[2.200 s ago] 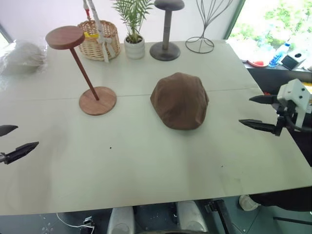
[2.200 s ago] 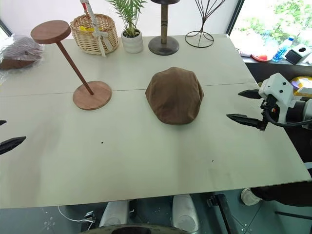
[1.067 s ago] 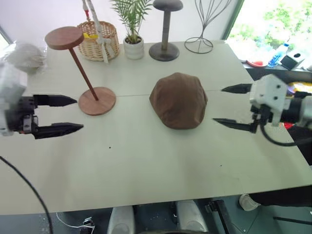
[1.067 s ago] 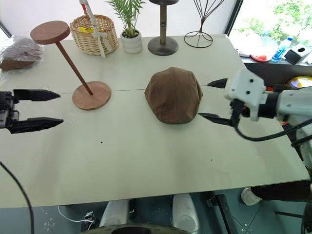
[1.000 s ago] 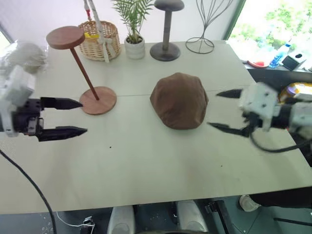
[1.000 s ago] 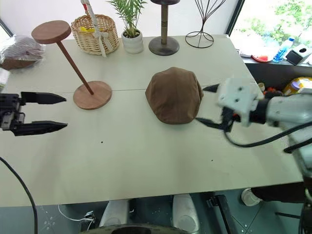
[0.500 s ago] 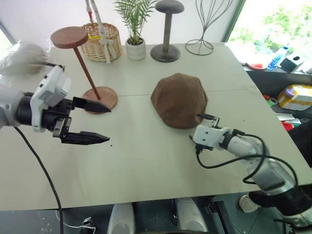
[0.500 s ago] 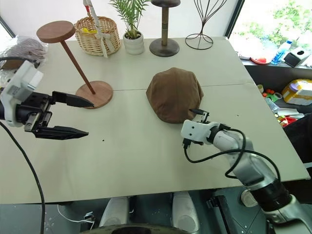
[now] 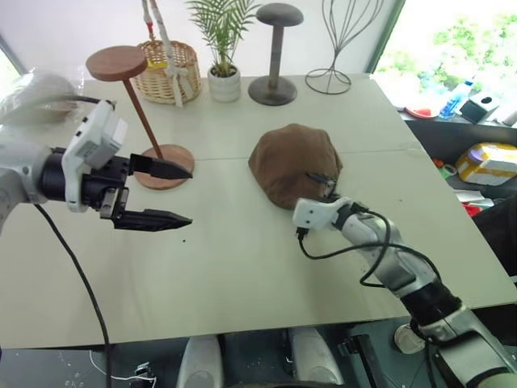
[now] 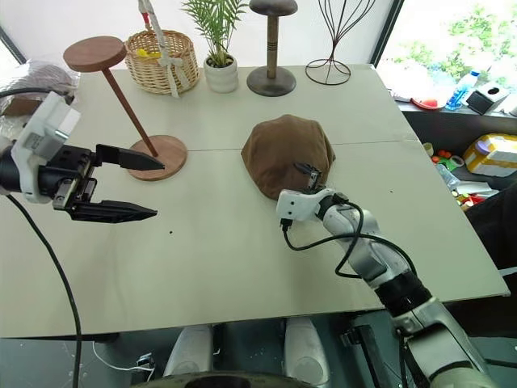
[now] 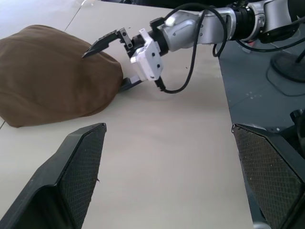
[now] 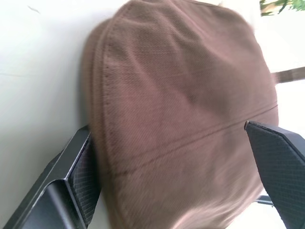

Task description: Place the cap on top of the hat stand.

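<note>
The brown cap (image 9: 289, 158) lies crown-up near the middle of the table. My right gripper (image 9: 317, 187) is open at the cap's near edge, one finger over the fabric and the other low at the table beside the rim. In the right wrist view the cap (image 12: 186, 95) spans the gap between both fingers (image 12: 78, 176). The reddish-brown hat stand (image 9: 115, 62) stands at the back left, its disc tilted out over its round base (image 9: 166, 156). My left gripper (image 9: 191, 196) hangs open above the table just in front of that base, pointing toward the cap.
Along the table's far edge stand a wicker basket (image 9: 167, 61), a potted plant (image 9: 224, 79), a grey mushroom-topped stand (image 9: 274, 48) and a black wire stand (image 9: 335, 44). A plastic-wrapped bundle (image 9: 32, 87) lies at the far left. The table (image 9: 242, 267) ends at the right.
My right gripper swung in from the cap's right side, dropped low and rolled until its fingers straddle the cap's near edge. My left gripper came in from the left to the stand's base.
</note>
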